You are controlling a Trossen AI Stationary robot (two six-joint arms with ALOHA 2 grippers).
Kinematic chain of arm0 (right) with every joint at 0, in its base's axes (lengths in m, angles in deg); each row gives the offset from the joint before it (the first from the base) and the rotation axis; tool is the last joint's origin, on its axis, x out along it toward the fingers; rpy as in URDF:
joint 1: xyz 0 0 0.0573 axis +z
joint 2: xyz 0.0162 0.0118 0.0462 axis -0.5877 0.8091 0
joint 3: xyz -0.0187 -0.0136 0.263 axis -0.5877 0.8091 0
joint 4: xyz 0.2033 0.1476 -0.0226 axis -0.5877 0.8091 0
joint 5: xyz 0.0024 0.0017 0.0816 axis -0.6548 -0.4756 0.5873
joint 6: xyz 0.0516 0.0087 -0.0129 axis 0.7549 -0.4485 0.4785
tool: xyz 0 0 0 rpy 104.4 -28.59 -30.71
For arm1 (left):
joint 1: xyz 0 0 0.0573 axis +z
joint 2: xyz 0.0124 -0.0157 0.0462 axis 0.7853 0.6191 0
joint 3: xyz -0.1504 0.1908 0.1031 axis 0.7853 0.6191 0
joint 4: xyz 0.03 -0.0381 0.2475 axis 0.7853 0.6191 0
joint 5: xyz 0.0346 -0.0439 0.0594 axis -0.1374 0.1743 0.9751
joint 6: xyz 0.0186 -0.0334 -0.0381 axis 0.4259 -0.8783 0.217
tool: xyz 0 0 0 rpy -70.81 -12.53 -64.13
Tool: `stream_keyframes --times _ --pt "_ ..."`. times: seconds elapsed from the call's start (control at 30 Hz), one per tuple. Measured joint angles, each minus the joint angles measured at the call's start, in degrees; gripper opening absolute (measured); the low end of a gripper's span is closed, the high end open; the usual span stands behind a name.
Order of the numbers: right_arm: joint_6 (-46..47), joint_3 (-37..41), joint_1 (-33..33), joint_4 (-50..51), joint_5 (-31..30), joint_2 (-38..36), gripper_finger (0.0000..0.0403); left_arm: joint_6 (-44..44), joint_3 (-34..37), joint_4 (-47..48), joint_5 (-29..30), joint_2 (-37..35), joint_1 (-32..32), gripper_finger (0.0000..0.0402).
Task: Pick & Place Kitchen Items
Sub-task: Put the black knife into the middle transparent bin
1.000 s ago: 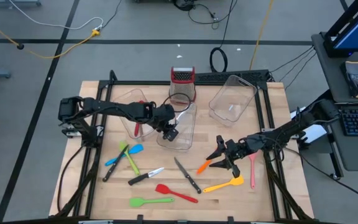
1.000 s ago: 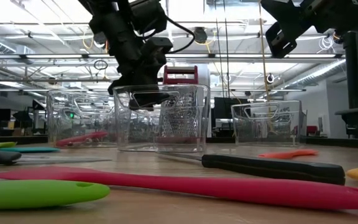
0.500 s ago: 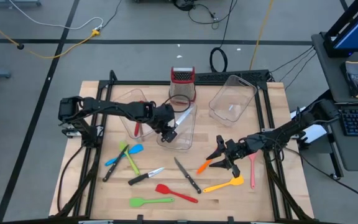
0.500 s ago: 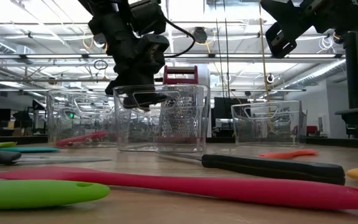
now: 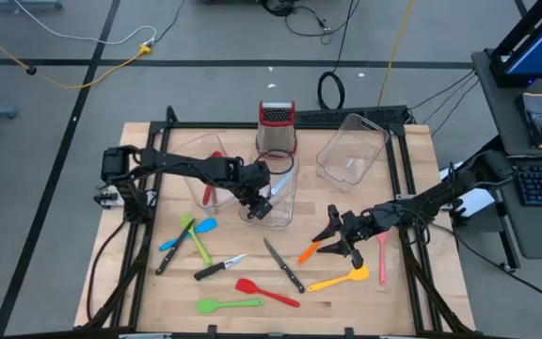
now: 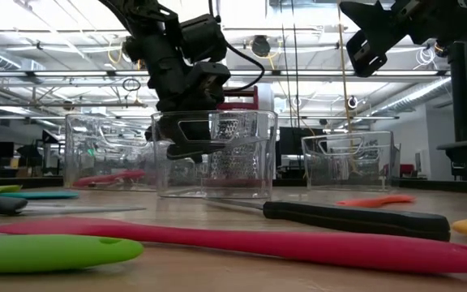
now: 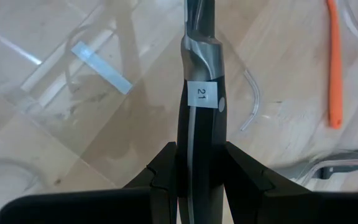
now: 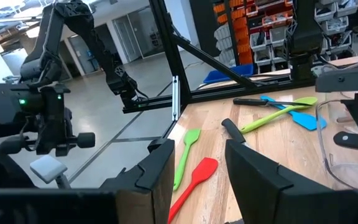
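Over the middle tub (image 5: 273,193), the left gripper (image 5: 260,200) clamps a black-handled knife (image 7: 199,143) by its handle, blade pointing on into the clear tub. Off to the right, the right gripper (image 5: 332,231) hangs above the table (image 5: 412,292) with its fingers parted and holding nothing, just beside an orange spatula (image 5: 308,251). Scattered on the wood near the front edge: a red spatula (image 5: 263,291), a green spatula (image 5: 226,304), a yellow spatula (image 5: 340,279) and a second knife (image 5: 283,266).

Grey floor (image 5: 64,104) strewn with cables (image 5: 83,42); bright ceiling lights (image 6: 47,24) beyond the wooden table (image 5: 422,151)
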Motion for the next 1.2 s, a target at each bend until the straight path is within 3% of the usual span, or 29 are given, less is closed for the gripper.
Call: stream_keyframes --times 0.47,1.2 --pt "-0.07 0.0 0.0 -0.03 0.09 0.01 0.0134 -4.37 0.5 0.64 4.53 -4.41 -0.11 0.0082" --pt "-1.29 0.0 0.0 0.0 0.2 0.02 0.0134 -9.36 0.44 1.4 8.13 -3.02 -1.54 0.0082"
